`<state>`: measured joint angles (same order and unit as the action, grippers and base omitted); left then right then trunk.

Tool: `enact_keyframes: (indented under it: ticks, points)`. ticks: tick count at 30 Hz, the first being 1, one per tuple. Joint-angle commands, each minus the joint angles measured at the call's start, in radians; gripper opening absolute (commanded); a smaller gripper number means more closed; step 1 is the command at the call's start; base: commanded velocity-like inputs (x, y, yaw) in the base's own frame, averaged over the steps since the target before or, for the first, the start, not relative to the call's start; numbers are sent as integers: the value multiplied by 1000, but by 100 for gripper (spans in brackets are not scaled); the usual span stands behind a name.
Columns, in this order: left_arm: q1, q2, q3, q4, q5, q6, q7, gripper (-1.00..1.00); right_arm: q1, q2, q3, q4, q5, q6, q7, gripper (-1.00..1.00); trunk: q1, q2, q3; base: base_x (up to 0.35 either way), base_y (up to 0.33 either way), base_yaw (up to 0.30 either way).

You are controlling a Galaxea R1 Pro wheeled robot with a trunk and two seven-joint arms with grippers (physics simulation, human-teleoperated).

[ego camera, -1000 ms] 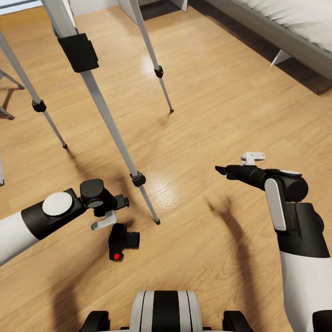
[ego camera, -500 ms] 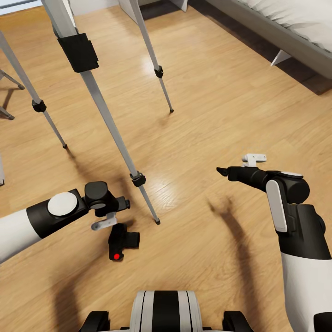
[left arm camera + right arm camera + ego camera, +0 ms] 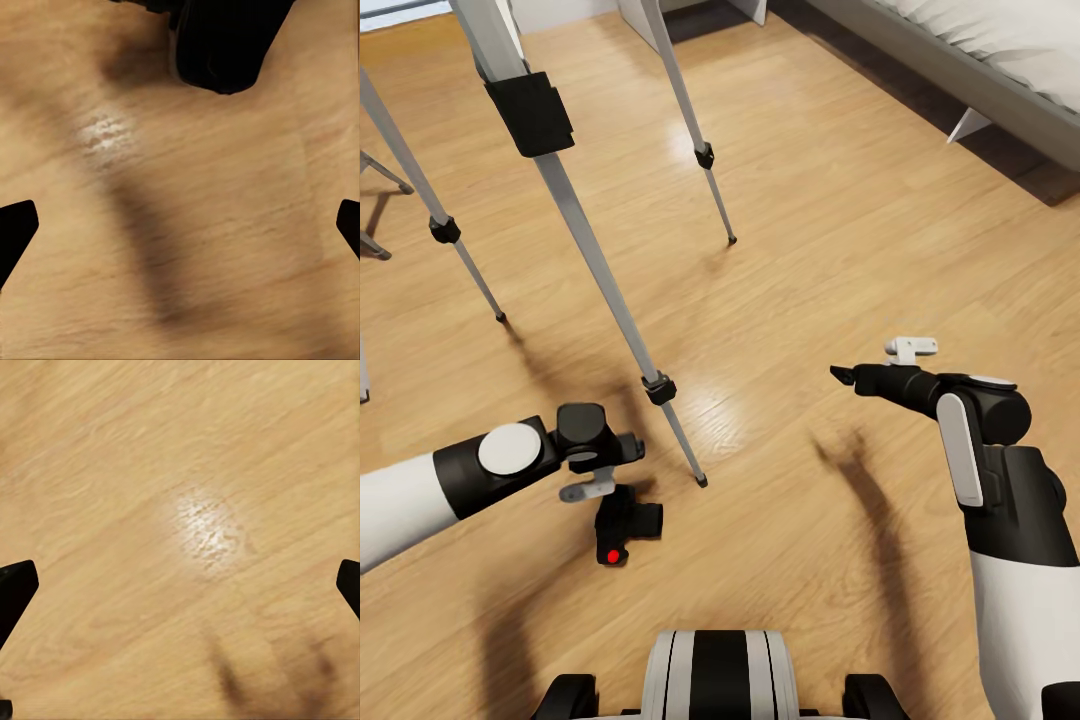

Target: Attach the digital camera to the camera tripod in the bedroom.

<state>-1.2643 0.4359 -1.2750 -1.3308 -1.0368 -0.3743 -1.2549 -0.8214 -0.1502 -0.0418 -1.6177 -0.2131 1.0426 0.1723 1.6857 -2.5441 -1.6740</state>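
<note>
I am holding the left gripper (image 3: 618, 478) spread wide and empty just above the digital camera (image 3: 624, 523) lying on the wood floor (image 3: 840, 230) near the camera tripod's (image 3: 575, 222) foot, while the right gripper (image 3: 842, 375), wide open, is hovering well apart.

Both arms: white forearm shells, black wrist housings. Left wrist (image 3: 510, 450) carries white round cap; right wrist (image 3: 957, 445) white oblong strip. Base striped black-white.
</note>
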Motion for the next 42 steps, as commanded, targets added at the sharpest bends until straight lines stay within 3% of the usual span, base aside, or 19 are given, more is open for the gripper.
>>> enact_keyframes:
  ticks: [1,12,25,42]
  points:
    - [-1,0,-3,-1,-4,-5,0,100,-1,0,-1,-1,-1,5,3,100,0,0,-1,0,0,0]
    - [-4,-16,-24,23,-13,-14,2,100,5,-2,-4,-1,-1,5,3,100,0,0,-9,0,0,0]
    - [-6,-33,-24,55,-15,-35,16,100,7,-2,-6,-1,-1,5,3,100,0,0,-28,0,0,0]
    - [-7,-32,-16,41,-14,-41,22,100,11,1,-5,-1,-2,5,3,100,0,0,-54,0,0,0]
